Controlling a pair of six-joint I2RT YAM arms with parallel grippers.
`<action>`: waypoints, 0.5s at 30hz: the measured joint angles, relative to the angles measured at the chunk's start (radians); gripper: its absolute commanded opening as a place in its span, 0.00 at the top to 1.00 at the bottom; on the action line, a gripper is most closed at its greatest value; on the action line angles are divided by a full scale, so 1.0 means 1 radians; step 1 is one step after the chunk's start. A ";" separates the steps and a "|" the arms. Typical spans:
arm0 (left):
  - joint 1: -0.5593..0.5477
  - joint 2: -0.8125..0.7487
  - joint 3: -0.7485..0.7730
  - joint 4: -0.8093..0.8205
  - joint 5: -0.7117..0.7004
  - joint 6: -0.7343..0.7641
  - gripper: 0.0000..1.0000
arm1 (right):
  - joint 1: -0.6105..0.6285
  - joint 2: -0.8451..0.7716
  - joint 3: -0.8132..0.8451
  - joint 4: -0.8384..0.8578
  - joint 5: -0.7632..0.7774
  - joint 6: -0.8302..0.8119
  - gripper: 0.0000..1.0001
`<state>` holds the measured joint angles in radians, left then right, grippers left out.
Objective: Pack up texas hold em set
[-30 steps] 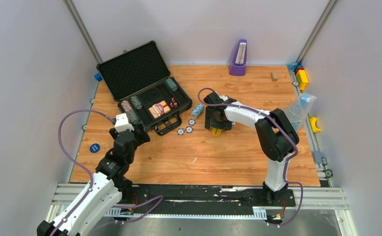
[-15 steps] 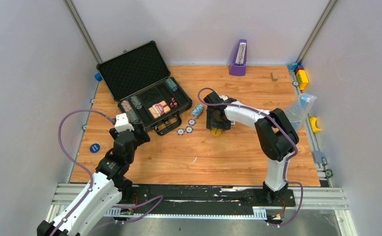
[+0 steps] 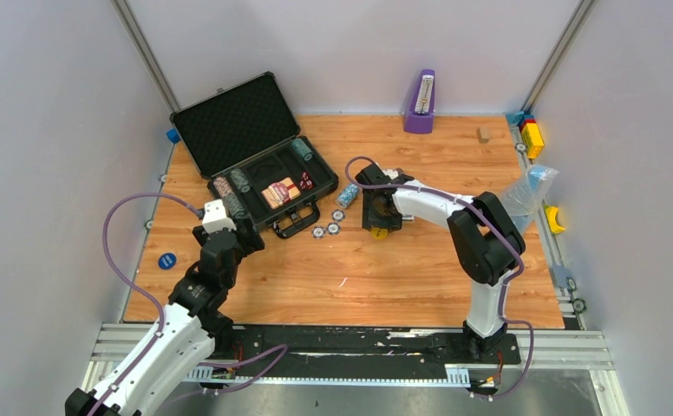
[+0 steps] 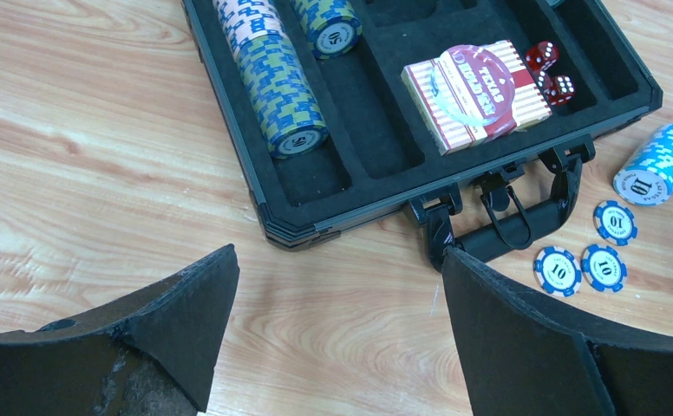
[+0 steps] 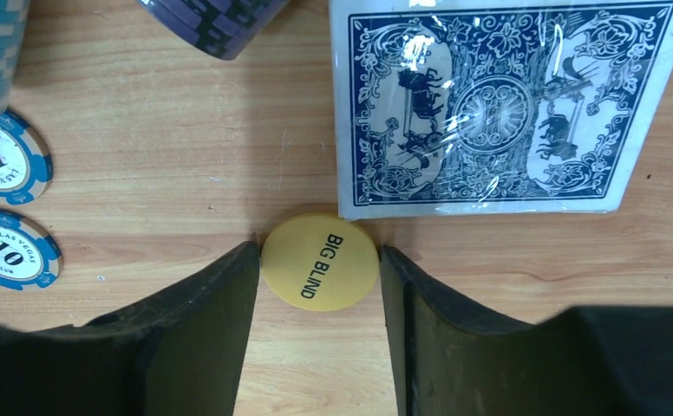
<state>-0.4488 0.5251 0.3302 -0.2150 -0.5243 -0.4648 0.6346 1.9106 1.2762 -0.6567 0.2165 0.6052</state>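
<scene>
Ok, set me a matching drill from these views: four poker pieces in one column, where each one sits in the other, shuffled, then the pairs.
Column one
1. yellow Big Blind button
2. red dice
3. blue-backed deck
4. loose blue 10 chips

Column two
A. on the table by the case handle
B. inside the case, beside the red-striped deck
C. between the fingers of the right pincer
D. flat on the table, film-wrapped, outside the case

Pairs: 1-C, 2-B, 3-D, 4-A
</scene>
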 measured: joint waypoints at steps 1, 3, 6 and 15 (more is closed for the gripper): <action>0.000 0.000 0.000 0.000 0.000 0.000 0.05 | 0.002 0.000 0.000 0.000 0.000 0.001 0.60; 0.000 0.000 0.000 0.000 0.000 0.000 0.05 | 0.004 0.000 0.000 -0.002 0.000 0.004 0.74; 0.000 0.000 0.000 0.000 0.000 0.000 0.05 | 0.004 0.000 0.000 -0.002 -0.001 0.006 0.87; 0.000 0.000 0.000 0.000 0.000 0.000 0.05 | 0.005 0.000 0.005 -0.008 0.001 0.006 1.00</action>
<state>-0.4488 0.5251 0.3302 -0.2153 -0.5240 -0.4644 0.6392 1.9102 1.2808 -0.6647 0.2176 0.6117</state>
